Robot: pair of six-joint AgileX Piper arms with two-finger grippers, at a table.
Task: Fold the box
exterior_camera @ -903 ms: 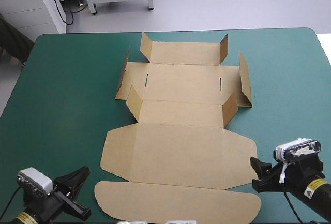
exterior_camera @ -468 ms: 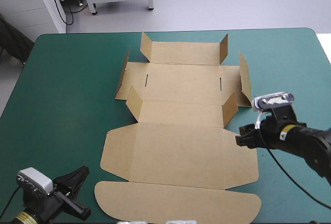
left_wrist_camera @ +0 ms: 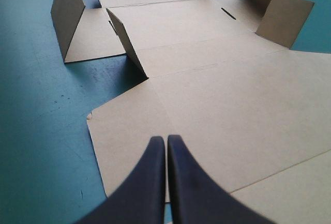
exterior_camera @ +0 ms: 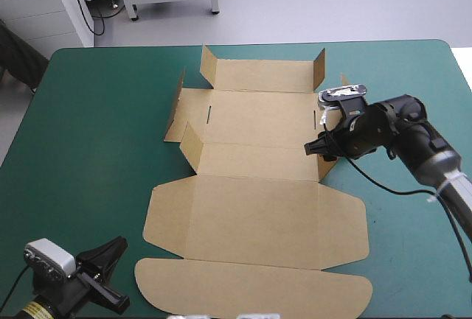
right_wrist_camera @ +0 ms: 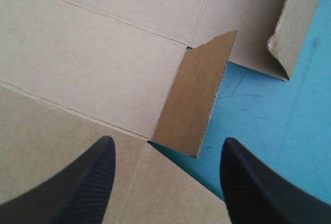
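Note:
The brown box [exterior_camera: 258,208] lies as a cut sheet in the middle of the teal-green table, lid panel flat toward the near edge, several small flaps standing up. My right gripper [exterior_camera: 318,148] hovers over the raised flap [exterior_camera: 329,153] at the sheet's right side. In the right wrist view that flap [right_wrist_camera: 194,100] stands just ahead of the open right gripper [right_wrist_camera: 167,142], in line with the gap between its fingers. My left gripper [exterior_camera: 116,247] rests shut at the near left corner, off the board. In the left wrist view the left gripper [left_wrist_camera: 166,142] points over the box [left_wrist_camera: 217,79].
A longer side flap [exterior_camera: 349,113] stands tilted just beyond the right gripper. The back wall panel [exterior_camera: 262,76] lies flat with raised corner tabs. Bare teal-green cover [exterior_camera: 96,127] spreads left of the box and also to its right [exterior_camera: 413,76].
The right arm has swung from the near right corner forward and leftward to the box's right raised flap. The left arm and the box have stayed put.

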